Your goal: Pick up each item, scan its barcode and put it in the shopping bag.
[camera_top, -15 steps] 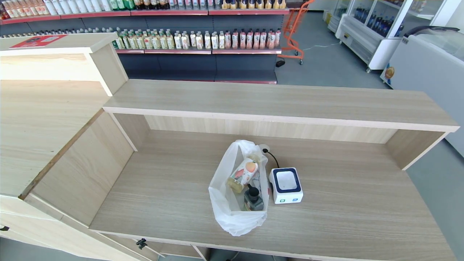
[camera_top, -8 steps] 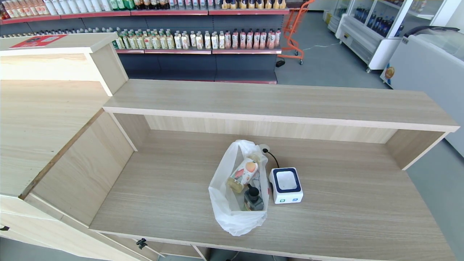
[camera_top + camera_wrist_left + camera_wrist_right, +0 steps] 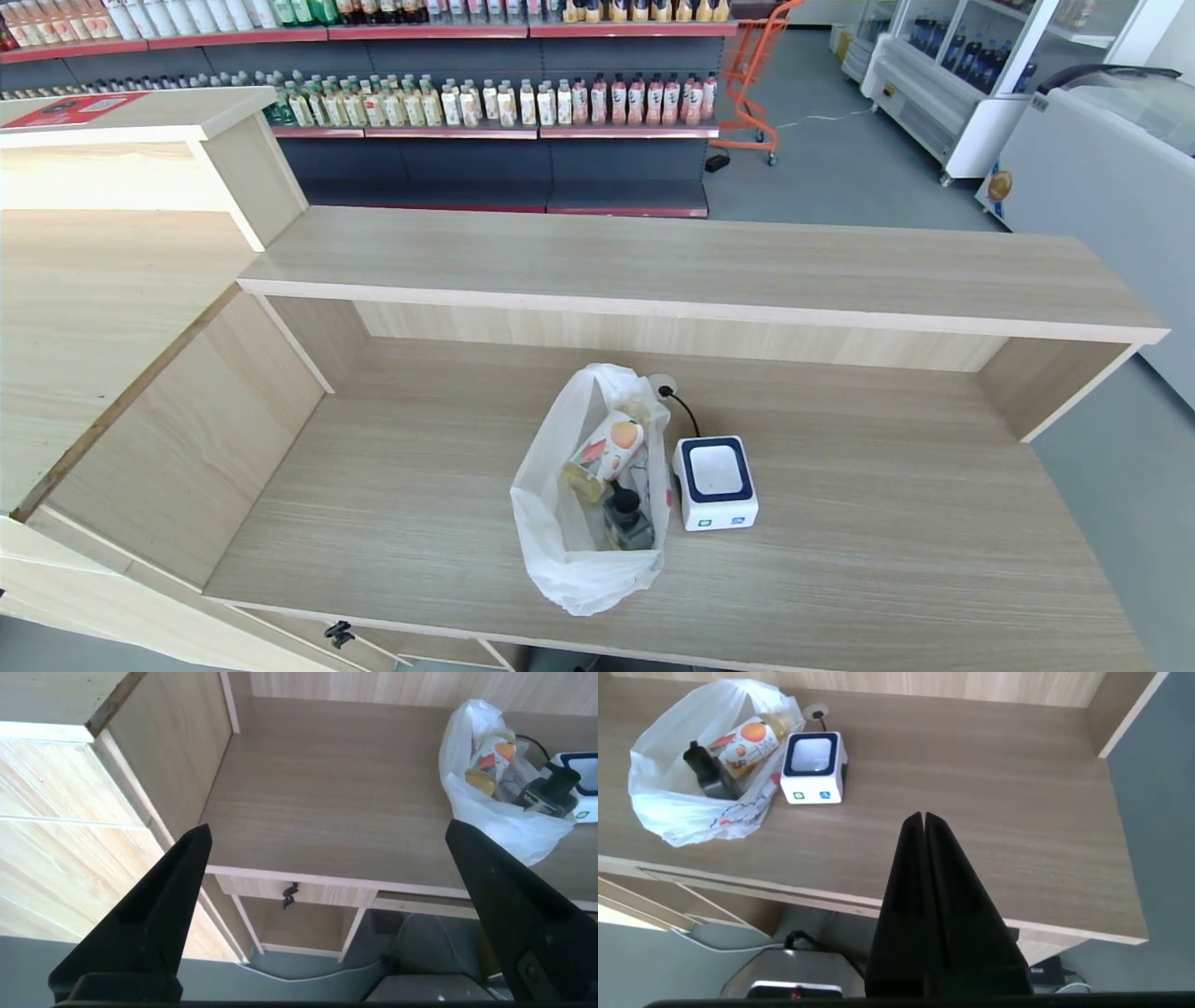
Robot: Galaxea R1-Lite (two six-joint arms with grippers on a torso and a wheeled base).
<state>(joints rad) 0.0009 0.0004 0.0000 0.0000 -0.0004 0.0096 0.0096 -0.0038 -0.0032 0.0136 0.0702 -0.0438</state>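
Note:
A white plastic shopping bag [image 3: 569, 551] lies open on the wooden counter [image 3: 840, 541]. Inside it rest a bottle with an orange and white label [image 3: 607, 448] and a dark bottle with a black cap [image 3: 625, 523]. A white barcode scanner [image 3: 714, 481] with a dark-framed window stands just right of the bag. In the left wrist view my left gripper [image 3: 332, 905] is open, held off the counter's front left edge, with the bag [image 3: 500, 784] far off. My right gripper [image 3: 924, 826] is shut and empty, held above the counter's front edge, apart from the scanner [image 3: 813, 765] and bag [image 3: 687, 793].
A raised wooden ledge [image 3: 691, 266] runs along the back of the counter, with side walls left and right. The scanner's black cable [image 3: 681, 406] goes through a hole behind the bag. Store shelves with bottles [image 3: 485, 103] and freezers [image 3: 1074, 121] stand beyond.
The whole head picture has shifted slightly left and down, so the camera moved. The bag, bottles and scanner keep their places on the counter.

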